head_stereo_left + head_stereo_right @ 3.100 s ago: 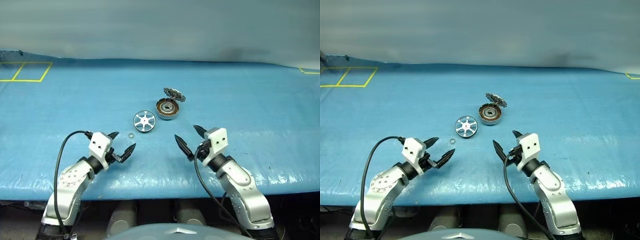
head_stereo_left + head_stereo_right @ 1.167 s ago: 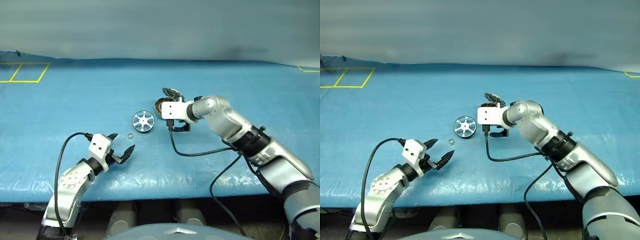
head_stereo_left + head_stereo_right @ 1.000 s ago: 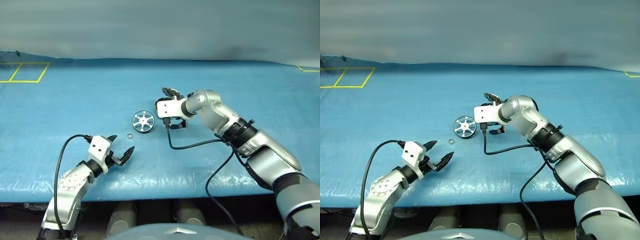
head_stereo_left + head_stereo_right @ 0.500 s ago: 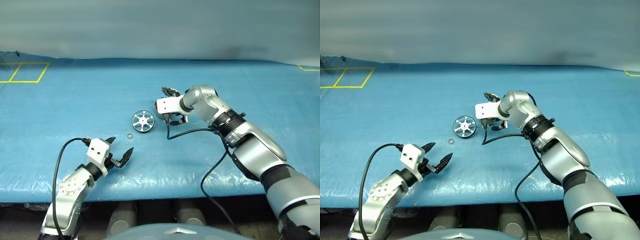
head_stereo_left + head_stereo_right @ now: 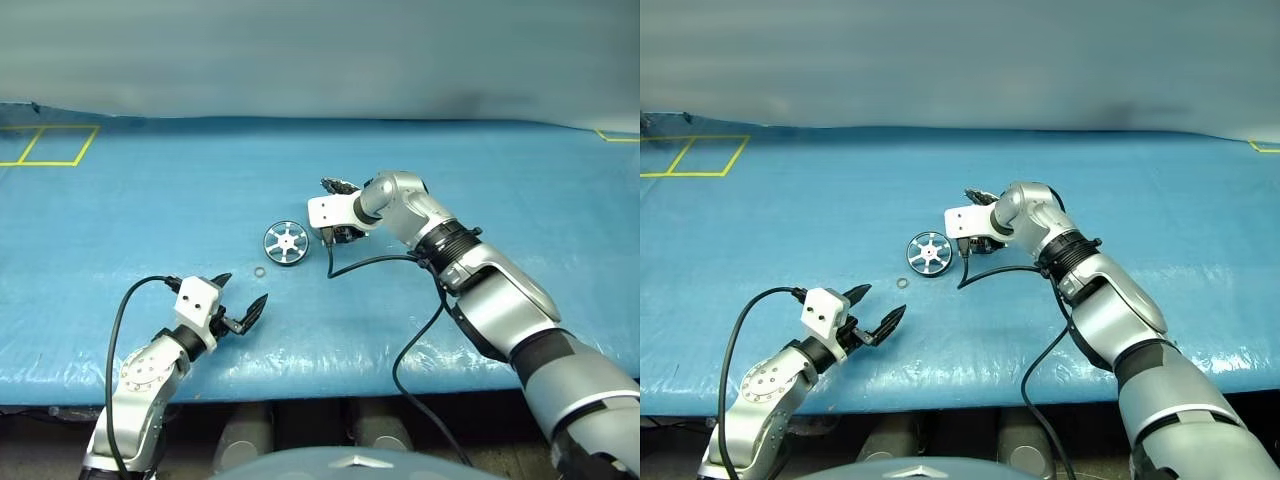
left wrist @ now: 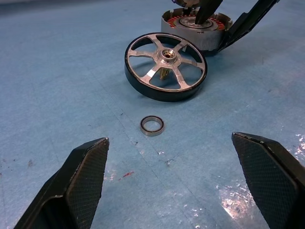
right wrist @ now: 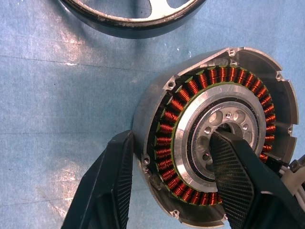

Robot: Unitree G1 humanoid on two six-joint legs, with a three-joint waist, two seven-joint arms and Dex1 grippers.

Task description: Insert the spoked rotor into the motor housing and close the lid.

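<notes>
— Any room around the flat silver six-spoked rotor (image 5: 287, 242)?
— Open blue mat from six through twelve o'clock; a tiny steel ring washer (image 5: 261, 271) lies near, at seven.
— At three o'clock?
— The round grey copper-wound motor housing (image 7: 217, 143), straddled by the right gripper (image 7: 177, 179).

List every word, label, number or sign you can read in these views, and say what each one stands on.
Readable text: none.
Spoked rotor: bare metal, no marking.
Motor housing: copper windings and screw holes, no lettering.
Ring washer: plain.
Blue table cover: no words; yellow taped squares at its far left corner, and a yellow mark at the far right, are lines, not writing.
</notes>
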